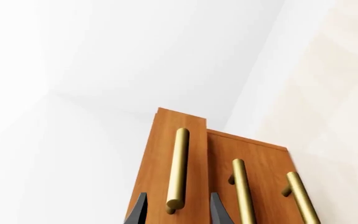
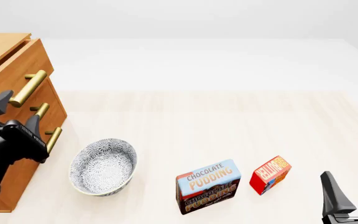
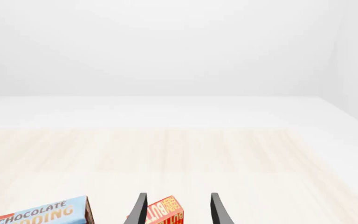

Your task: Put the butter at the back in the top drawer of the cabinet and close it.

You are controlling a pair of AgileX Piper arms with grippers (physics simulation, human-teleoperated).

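Straddling the top drawer (image 2: 14, 70) handle, left gripper (image 1: 177, 212) fingers spread, not clamped; drawer slightly out of cabinet (image 2: 17, 154), interior hidden. Bowl (image 2: 102, 166) holds nothing. Butter (image 2: 270, 174) on table (image 2: 229, 121) beside pudding box (image 2: 208, 185). Right gripper (image 2: 351, 187) open, holding nothing.

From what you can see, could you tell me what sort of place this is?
Probably a simulated tabletop test scene: a plain pale wood table, white blank walls, a small wooden cabinet, and grocery boxes beside a patterned bowl.
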